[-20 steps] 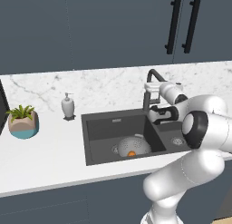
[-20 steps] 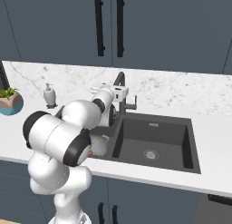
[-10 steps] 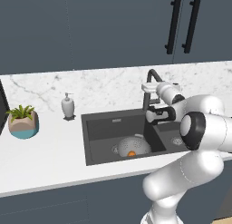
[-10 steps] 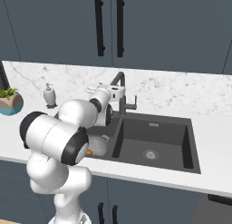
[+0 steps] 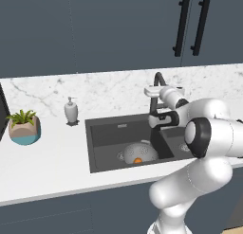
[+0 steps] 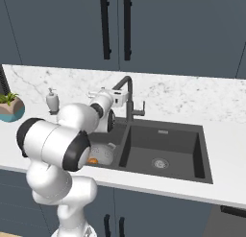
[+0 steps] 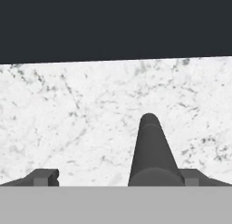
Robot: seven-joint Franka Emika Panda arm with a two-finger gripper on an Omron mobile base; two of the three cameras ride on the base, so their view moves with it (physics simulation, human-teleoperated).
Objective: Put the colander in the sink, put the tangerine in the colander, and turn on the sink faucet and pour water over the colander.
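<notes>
Sitting low in the left basin of the sink, the colander carries the tangerine at its near rim, so both placing steps look done and the fruit waits where the water should fall. The pincer stands with jaws spread wide and empty, raised to the sink faucet at about 1 o'clock from the colander. In the hand view the dark spout rises between the fingertips against the marble backsplash, which suggests the arm is already pushing the spout round toward the left basin. A soap dispenser and potted plant stand on the worktop, toward 9 o'clock.
</notes>
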